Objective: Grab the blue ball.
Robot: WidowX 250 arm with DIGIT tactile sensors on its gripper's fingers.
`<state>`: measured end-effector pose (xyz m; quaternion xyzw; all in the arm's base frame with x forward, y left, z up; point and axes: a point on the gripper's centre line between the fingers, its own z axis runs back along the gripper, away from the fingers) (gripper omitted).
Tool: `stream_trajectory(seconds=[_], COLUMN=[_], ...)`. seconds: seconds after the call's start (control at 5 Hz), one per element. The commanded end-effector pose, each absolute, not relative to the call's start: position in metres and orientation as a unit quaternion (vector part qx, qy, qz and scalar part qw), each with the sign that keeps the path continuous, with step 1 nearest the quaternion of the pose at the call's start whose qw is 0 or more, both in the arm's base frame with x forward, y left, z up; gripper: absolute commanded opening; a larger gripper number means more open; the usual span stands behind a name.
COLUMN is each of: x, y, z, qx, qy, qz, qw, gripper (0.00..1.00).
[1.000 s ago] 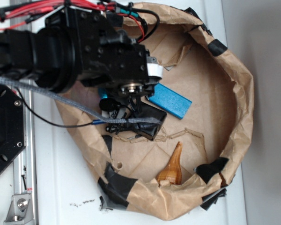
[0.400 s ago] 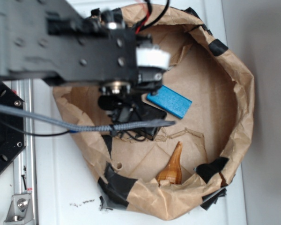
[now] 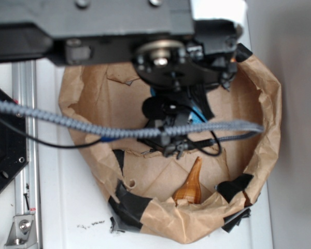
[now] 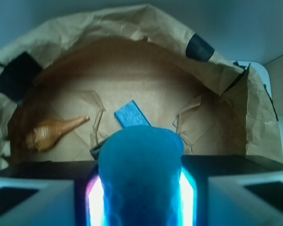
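Between the gripper [image 4: 140, 197] fingers sits the blue ball [image 4: 140, 174].

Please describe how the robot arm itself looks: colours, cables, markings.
The arm is matte black with round screw heads and a silver bearing. A grey braided cable and a thin black wire hang across it. A white patch sits near the top.

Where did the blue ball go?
In the wrist view the blue ball sits between the gripper's fingers, up close at the bottom middle. It is above the paper nest, with the flat blue block and the seashell below.
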<state>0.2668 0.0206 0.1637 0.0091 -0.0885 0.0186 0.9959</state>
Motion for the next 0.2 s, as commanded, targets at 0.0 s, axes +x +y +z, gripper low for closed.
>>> stream_trajectory(seconds=[0.0], x=[0.2549], y=[0.0124], z=[0.1638], qx=[0.034], qy=[-0.174], qz=[-0.025], qw=[0.984], gripper=[0.00])
